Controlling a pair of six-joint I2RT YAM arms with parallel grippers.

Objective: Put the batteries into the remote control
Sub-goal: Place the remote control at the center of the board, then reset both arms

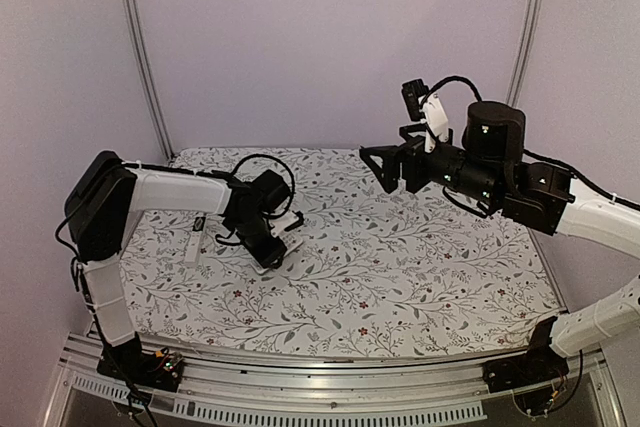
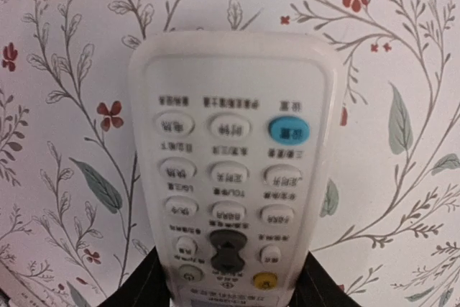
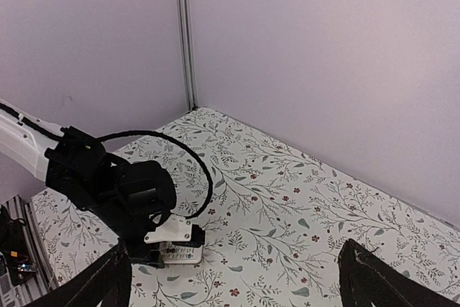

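The left gripper point(image 1: 272, 255) grips the white remote control point(image 2: 230, 170) by its sides, low over the floral cloth point(image 1: 420, 267) on the left, while the right gripper point(image 1: 386, 169) hangs high on the right, jaws wide and empty.

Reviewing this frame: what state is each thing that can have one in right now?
White plastic remote control with a blue button: button side up, clamped around its middle.
Left gripper: shut on the remote control.
Right gripper: open, empty, raised above the floral cloth.
Batteries: none in view.

Both arms point(image 1: 170, 189) show white shells, black joints, black cables point(image 3: 188, 147), perhaps green lights point(image 1: 484, 130).
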